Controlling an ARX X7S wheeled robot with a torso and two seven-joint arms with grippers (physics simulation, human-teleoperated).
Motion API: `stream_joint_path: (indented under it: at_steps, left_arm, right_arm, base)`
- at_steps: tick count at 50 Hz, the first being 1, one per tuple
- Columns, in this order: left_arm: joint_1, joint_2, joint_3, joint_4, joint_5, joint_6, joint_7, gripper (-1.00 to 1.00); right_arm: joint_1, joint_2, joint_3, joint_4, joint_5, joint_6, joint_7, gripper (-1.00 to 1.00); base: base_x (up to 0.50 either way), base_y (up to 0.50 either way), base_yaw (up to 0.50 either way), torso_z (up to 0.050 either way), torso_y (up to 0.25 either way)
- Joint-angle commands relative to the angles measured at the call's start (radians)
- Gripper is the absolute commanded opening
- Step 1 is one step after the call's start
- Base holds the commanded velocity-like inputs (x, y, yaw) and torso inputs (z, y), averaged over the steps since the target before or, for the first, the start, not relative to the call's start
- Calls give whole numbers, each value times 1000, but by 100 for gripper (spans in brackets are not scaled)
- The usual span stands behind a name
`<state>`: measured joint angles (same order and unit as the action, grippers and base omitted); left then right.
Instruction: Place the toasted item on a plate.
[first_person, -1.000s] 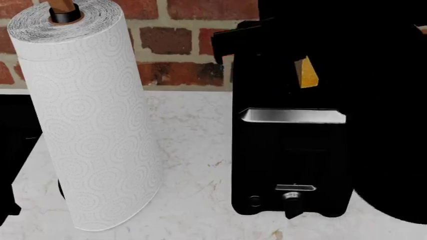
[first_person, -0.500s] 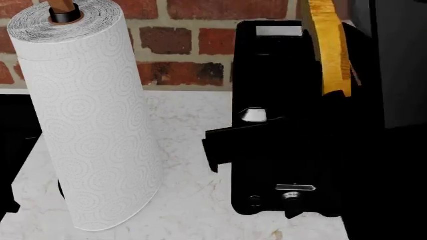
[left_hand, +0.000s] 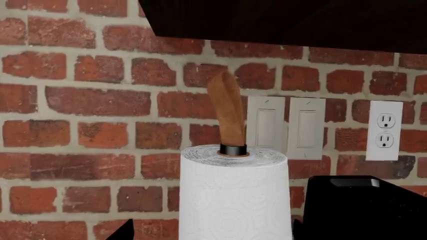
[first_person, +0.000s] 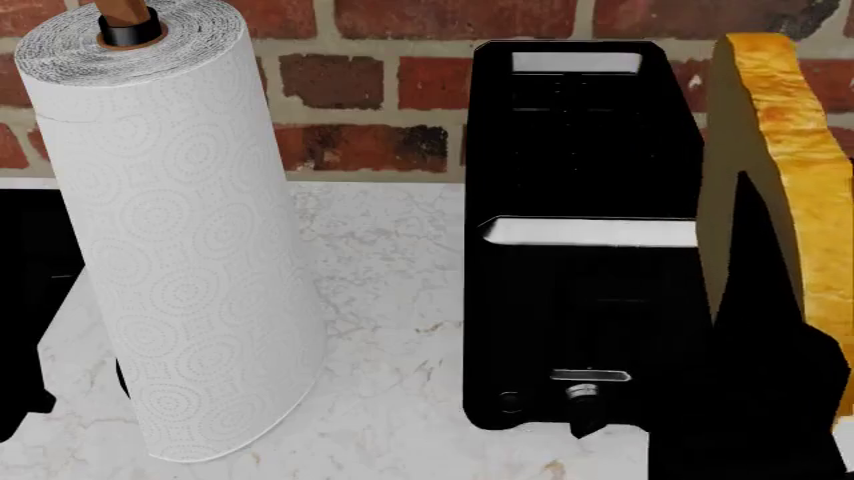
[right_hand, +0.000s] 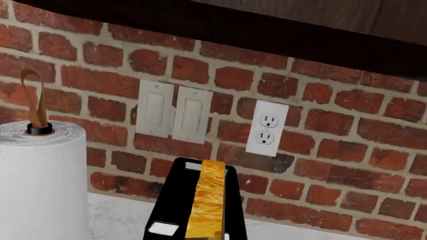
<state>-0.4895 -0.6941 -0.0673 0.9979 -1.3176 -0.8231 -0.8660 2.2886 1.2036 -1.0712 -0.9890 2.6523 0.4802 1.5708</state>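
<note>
The toasted item (first_person: 787, 150), a golden-brown slice, hangs upright in the air to the right of the black toaster (first_person: 581, 300), close to the head camera. My right gripper (first_person: 767, 340) shows as a black shape below it and is shut on its lower part. In the right wrist view the toasted item (right_hand: 208, 200) stands edge-on between the jaws, with the toaster (right_hand: 167, 200) behind it. My left gripper (left_hand: 212, 235) is open and empty, its fingertips (left_hand: 127, 232) wide apart and facing the paper towel roll. The plate is out of view.
A tall paper towel roll (first_person: 180, 240) stands on the white marble counter (first_person: 387, 330) left of the toaster. A brick wall (first_person: 374, 80) with switches (right_hand: 173, 117) and an outlet (right_hand: 267, 127) runs behind. A dark cabinet (left_hand: 287, 20) hangs overhead.
My right gripper has carried the slice from above the toaster to the right and nearer the head camera. The arm no longer covers the toaster's front. The toaster and roll have not moved.
</note>
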Motion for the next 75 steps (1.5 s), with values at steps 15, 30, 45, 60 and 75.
stream_joint_path:
  at_steps: [15, 30, 45, 60, 75]
  left_arm:
    - [-42, 26, 20, 4, 23, -18, 5, 100]
    - [-38, 32, 40, -9, 51, -8, 21, 100]
    - [-58, 39, 65, -19, 57, -9, 18, 100]
    - [-58, 34, 71, -20, 60, 1, 17, 100]
    - [-77, 24, 82, -12, 39, 0, -3, 100]
  right_arm:
    - [-1466, 128, 1623, -58, 278, 286, 0, -100]
    - [-1920, -107, 2005, -58, 269, 545, 0, -100]
    - [-2125, -289, 2181, -58, 277, 733, 0, -100]
    - [-2159, -446, 2191, -58, 238, 880, 0, -100]
    - [-2204, -580, 2301, -58, 293, 1013, 0, -100]
  base:
    - [0, 0, 0, 0, 0]
    - [0, 0, 0, 0, 0]
    - [0, 0, 0, 0, 0]
    - [0, 0, 0, 0, 0]
    - [0, 0, 0, 0, 0]
